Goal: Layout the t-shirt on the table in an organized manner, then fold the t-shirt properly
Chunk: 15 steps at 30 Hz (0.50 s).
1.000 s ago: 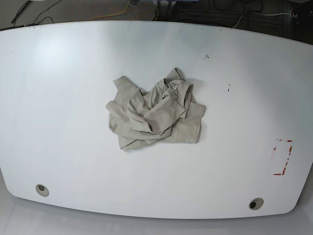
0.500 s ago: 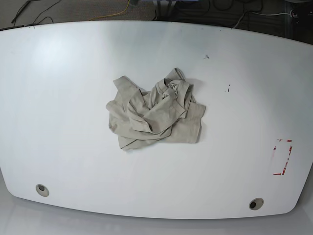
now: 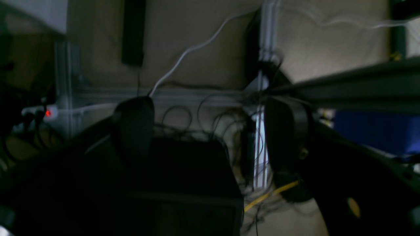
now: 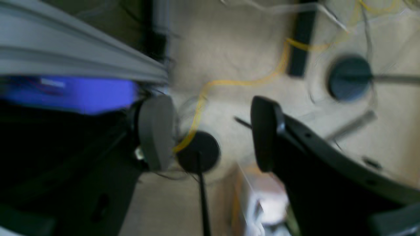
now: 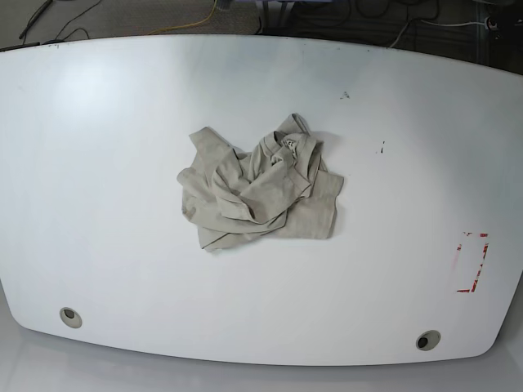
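The t-shirt lies crumpled in a heap near the middle of the white table in the base view, its collar label facing up near the top of the heap. Neither arm shows in the base view. The left gripper is open in its wrist view, dark fingers apart with nothing between them, over a floor with cables. My right gripper is open too, fingers spread, empty, above the floor. The t-shirt and table do not appear in either wrist view.
A red tape rectangle marks the table's right side. Two round grommet holes sit near the front edge. Small dark specks dot the surface right of the shirt. Cables run on the floor behind the table.
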Each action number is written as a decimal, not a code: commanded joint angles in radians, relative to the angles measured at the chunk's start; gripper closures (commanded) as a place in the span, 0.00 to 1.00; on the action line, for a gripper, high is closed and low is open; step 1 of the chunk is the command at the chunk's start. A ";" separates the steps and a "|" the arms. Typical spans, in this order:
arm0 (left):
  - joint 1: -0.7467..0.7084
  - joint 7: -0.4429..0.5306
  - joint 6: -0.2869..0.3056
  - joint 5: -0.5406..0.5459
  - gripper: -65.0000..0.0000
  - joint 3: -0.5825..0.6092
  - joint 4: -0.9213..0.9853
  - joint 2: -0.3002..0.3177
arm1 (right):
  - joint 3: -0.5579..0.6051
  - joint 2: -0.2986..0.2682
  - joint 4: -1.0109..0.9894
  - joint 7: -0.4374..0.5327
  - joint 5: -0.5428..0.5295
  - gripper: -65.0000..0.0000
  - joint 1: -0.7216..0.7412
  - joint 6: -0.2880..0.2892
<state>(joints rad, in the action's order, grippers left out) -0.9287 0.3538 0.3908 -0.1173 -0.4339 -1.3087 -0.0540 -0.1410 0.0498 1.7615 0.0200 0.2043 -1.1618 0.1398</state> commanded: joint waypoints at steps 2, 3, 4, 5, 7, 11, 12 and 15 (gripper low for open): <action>-0.062 0.012 -0.002 0.047 0.26 -0.006 -0.088 0.004 | -0.001 -0.003 0.091 0.018 -0.001 0.45 -0.059 0.002; -0.072 0.012 -0.002 0.061 0.26 -0.006 -0.108 0.004 | -0.001 -0.001 0.108 0.018 -0.001 0.45 -0.068 0.002; -0.083 0.012 -0.002 0.072 0.26 -0.006 -0.127 0.003 | -0.001 -0.001 0.125 0.018 -0.003 0.45 -0.076 0.002; -0.088 0.012 -0.002 0.077 0.26 -0.006 -0.134 0.003 | -0.001 -0.001 0.131 0.018 -0.003 0.45 -0.079 0.002; -0.109 0.012 -0.002 0.100 0.26 -0.006 -0.177 0.003 | -0.001 0.000 0.165 0.018 -0.003 0.45 -0.096 0.001; -0.135 0.012 -0.002 0.123 0.26 -0.006 -0.256 -0.004 | -0.001 0.002 0.212 0.018 -0.003 0.45 -0.109 -0.001; -0.142 0.012 -0.002 0.123 0.26 -0.006 -0.269 -0.005 | -0.001 0.002 0.217 0.021 -0.003 0.45 -0.111 0.001; -0.151 0.012 0.000 0.124 0.26 -0.006 -0.320 -0.010 | 0.001 0.002 0.223 0.022 -0.003 0.45 -0.111 0.001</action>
<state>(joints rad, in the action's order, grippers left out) -1.0531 0.3408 0.3897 -0.0055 -0.4358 -1.5856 -0.0608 -0.1383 0.0505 1.9690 0.0235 0.2058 -1.2499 0.1383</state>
